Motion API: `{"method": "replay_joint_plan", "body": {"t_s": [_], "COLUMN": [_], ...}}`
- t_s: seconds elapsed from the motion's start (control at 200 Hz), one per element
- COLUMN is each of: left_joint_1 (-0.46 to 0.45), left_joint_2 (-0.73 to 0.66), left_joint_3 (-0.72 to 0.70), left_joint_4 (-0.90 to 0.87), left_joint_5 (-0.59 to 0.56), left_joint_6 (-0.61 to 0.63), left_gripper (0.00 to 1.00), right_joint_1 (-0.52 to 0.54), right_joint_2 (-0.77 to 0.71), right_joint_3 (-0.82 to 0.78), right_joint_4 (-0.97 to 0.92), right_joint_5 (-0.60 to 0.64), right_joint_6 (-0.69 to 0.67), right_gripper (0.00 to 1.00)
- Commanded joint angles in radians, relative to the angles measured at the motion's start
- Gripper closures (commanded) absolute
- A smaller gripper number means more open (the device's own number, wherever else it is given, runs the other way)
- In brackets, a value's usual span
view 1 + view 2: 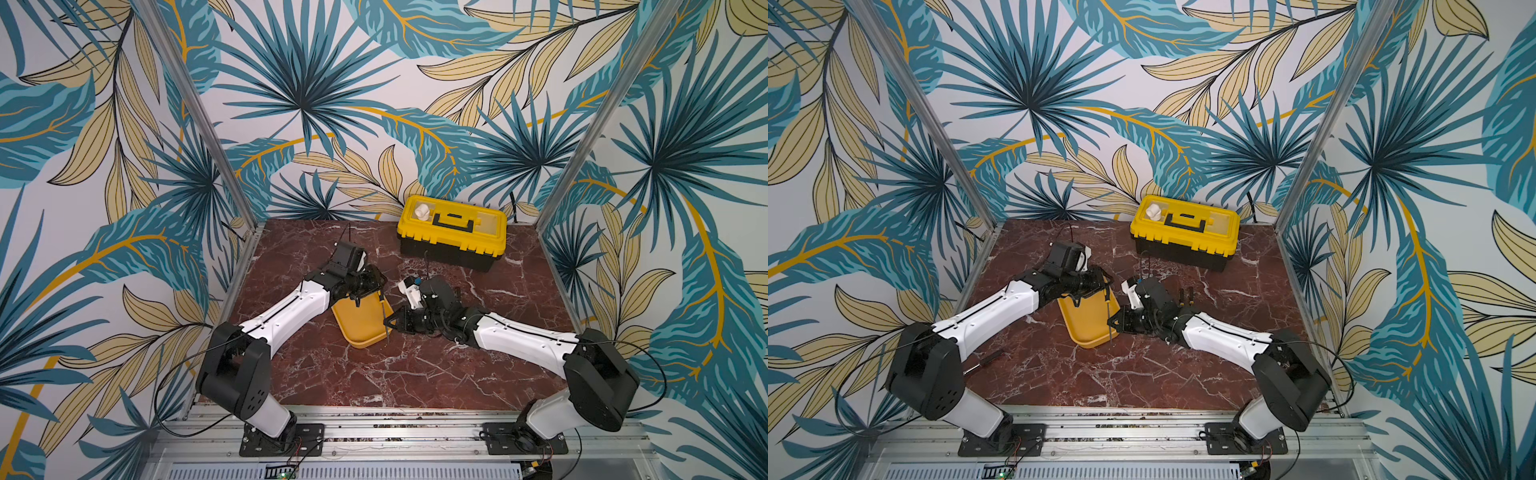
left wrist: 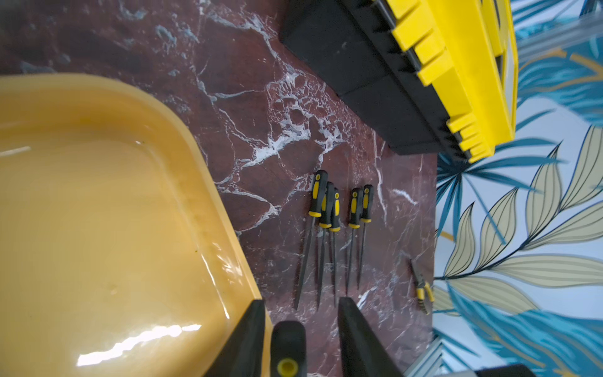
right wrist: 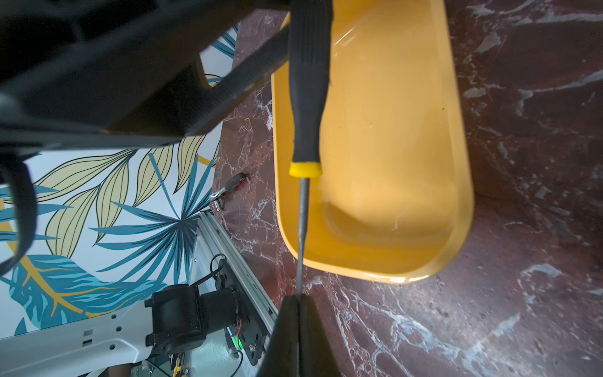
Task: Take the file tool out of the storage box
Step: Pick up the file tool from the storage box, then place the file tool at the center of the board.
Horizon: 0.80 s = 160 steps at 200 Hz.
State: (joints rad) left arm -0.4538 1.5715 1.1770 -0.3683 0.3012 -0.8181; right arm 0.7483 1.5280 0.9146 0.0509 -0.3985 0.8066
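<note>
R gripper (image 3: 298,298) clamped on file tool (image 3: 308,81) shaft | L gripper (image 2: 301,300) apart round handle | at storage box (image 3: 460,163) rim

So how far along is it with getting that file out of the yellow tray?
Nearly done. The tray looks empty, and five files lie on the table. The last file hangs over the tray's edge: the right gripper is shut on its metal shaft, while the left gripper stands open around the handle. Left to do: carry it clear and set it down, probably beside the others.
</note>
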Motion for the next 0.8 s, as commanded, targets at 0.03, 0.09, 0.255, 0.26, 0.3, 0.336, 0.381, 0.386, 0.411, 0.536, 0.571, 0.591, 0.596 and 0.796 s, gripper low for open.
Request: {"method": "replay_joint_plan", "body": {"t_s": [0.03,0.09,0.255,0.26,0.3,0.336,0.381,0.386,0.411,0.536,0.571,0.591,0.596,0.796], "left_joint_1": [0.019,0.033,0.062,0.063,0.066,0.065,0.066,0.066,0.065,0.066,0.066,0.066,0.066,0.065], "left_joint_2": [-0.022,-0.04,-0.091,-0.092,-0.102,-0.111,-0.121,-0.123,-0.127,-0.157,-0.164,-0.168,-0.169,-0.198], "left_joint_3": [0.068,0.078,0.113,0.113,0.119,0.119,0.114,0.114,0.109,0.076,0.064,0.059,0.058,0.018], "left_joint_4": [-0.038,-0.065,-0.178,-0.185,-0.205,-0.222,-0.235,-0.235,-0.239,-0.251,-0.25,-0.249,-0.248,-0.251], "left_joint_5": [0.014,0.013,-0.016,-0.018,-0.024,-0.029,-0.035,-0.035,-0.034,-0.049,-0.055,-0.055,-0.056,-0.057], "left_joint_6": [0.05,0.075,0.164,0.166,0.186,0.197,0.209,0.21,0.214,0.232,0.233,0.234,0.234,0.238], "left_gripper": [0.42,0.34,0.04,0.03,0.0,0.0,0.0,0.0,0.0,0.0,0.0,0.0,0.0,0.0], "right_joint_1": [0.005,0.005,0.005,0.006,0.004,0.003,0.001,0.001,-0.002,-0.014,-0.019,-0.02,-0.02,-0.031], "right_joint_2": [-0.013,-0.02,-0.037,-0.037,-0.04,-0.043,-0.046,-0.046,-0.048,-0.041,-0.036,-0.032,-0.03,0.056], "right_joint_3": [0.011,0.02,0.058,0.06,0.068,0.074,0.08,0.081,0.085,0.108,0.116,0.121,0.122,0.179], "right_joint_4": [-0.053,-0.092,-0.257,-0.257,-0.317,-0.343,-0.372,-0.375,-0.392,-0.468,-0.485,-0.492,-0.493,-0.521], "right_joint_5": [0.091,0.142,0.295,0.299,0.331,0.355,0.379,0.383,0.393,0.442,0.452,0.457,0.459,0.484], "right_joint_6": [-0.004,-0.007,-0.06,-0.062,-0.075,-0.084,-0.094,-0.094,-0.101,-0.12,-0.121,-0.122,-0.123,-0.112], "right_gripper": [1.0,1.0,1.0,1.0,1.0,1.0,1.0,1.0,1.0,1.0,1.0,1.0,1.0,1.0]}}
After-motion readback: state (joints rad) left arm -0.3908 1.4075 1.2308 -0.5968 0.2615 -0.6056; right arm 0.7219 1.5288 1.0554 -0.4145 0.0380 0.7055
